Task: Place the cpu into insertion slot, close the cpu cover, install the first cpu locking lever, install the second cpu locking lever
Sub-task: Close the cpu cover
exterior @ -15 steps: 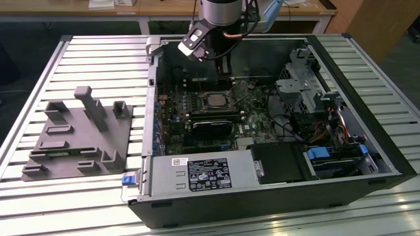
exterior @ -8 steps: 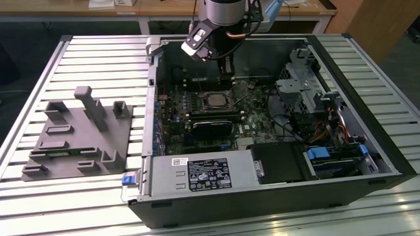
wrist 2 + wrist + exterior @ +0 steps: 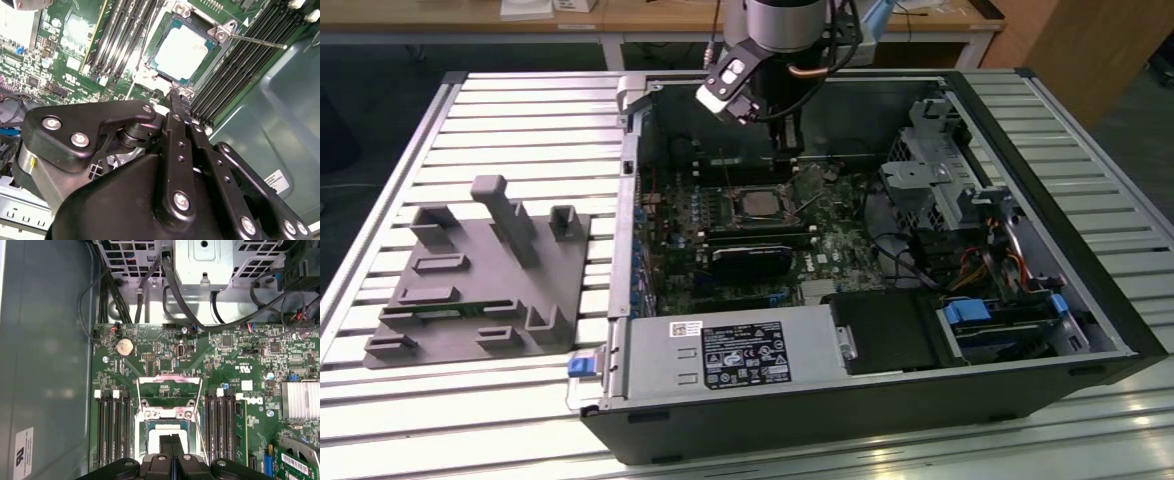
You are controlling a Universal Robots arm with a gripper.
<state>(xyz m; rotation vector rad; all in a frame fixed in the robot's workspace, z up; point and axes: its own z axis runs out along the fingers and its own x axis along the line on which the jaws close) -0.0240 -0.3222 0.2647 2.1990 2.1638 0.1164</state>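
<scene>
In the upper middle of the exterior view, the gripper hangs inside the open computer case, over the socket where the cpu lies. Both wrist views show its fingers clenched together on nothing, close over the cpu's pale top. In the first wrist view, the cpu cover stands flipped open beside the socket.

The gripper hangs inside the open computer case, seemingly just beside the cpu on the motherboard.
</scene>
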